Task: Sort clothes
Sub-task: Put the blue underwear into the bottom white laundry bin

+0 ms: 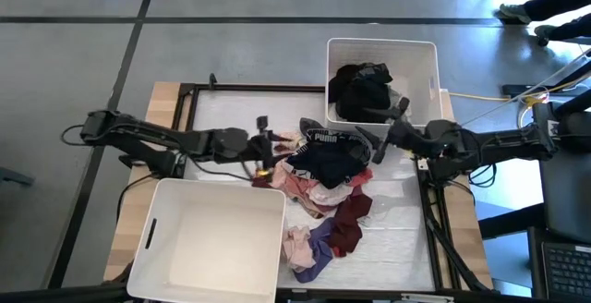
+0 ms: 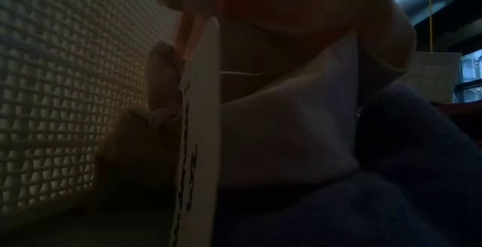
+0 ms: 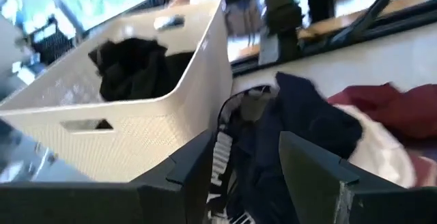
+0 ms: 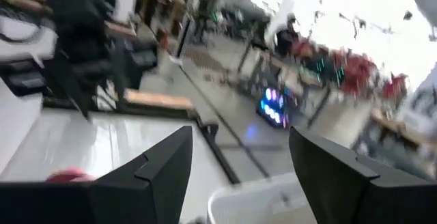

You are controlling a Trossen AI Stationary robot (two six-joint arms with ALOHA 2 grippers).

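Soft matt cloth clothes [image 1: 323, 187] lying crumpled, white plastic bins [image 1: 214, 243] showing a fine perforated grid texture (seen close in low view), pale wood tabletop edge [image 1: 164, 104] looking smooth, approx. matt

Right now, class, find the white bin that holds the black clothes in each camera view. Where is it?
High view: white bin with black clothes at the table's far edge, upper right of centre.
Low view: not identifiable; fabric fills the picture.
Left wrist view: same bin, left half, beyond the left gripper.
Right wrist view: cannot tell.
Shared landmark: the black clothes inside it.
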